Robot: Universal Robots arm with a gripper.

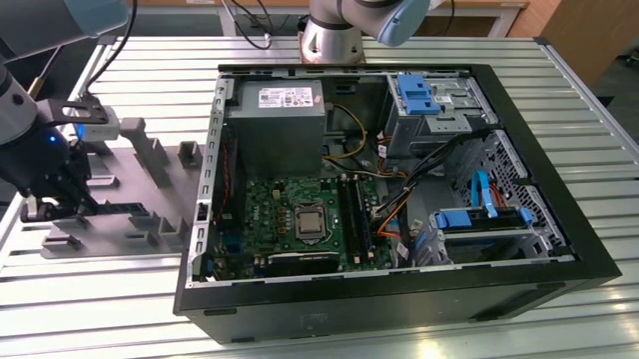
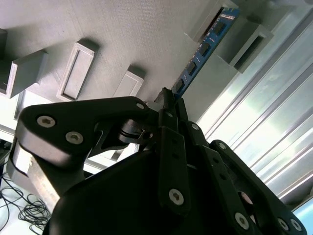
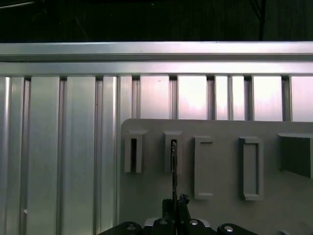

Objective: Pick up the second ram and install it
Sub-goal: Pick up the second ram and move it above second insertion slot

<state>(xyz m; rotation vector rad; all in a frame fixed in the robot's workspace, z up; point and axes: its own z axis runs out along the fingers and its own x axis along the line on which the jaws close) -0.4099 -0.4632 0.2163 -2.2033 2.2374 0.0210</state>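
The second ram (image 2: 203, 46) is a narrow blue board with black chips; in the first wrist view the second ram (image 3: 173, 169) appears edge-on as a thin dark line. Its far end sits at a slotted grey holder (image 3: 173, 152) on the fixture plate (image 1: 135, 228). My gripper (image 2: 169, 101) is shut on the near end of the stick, fingers pressed to both faces. In the exterior view the gripper (image 1: 48, 213) hangs low over the plate, at the exterior view's left of the open computer case (image 1: 399, 299). Black memory slots (image 1: 355, 217) lie on the green motherboard (image 1: 274, 206).
Several grey block holders (image 1: 150, 157) rise from the plate around the gripper. The case walls (image 1: 209, 187) stand between the plate and the motherboard. Cables (image 1: 399, 206), blue drive brackets (image 1: 479, 221) and a power supply (image 1: 274, 120) crowd the case. A slatted metal table (image 1: 100, 314) lies underneath.
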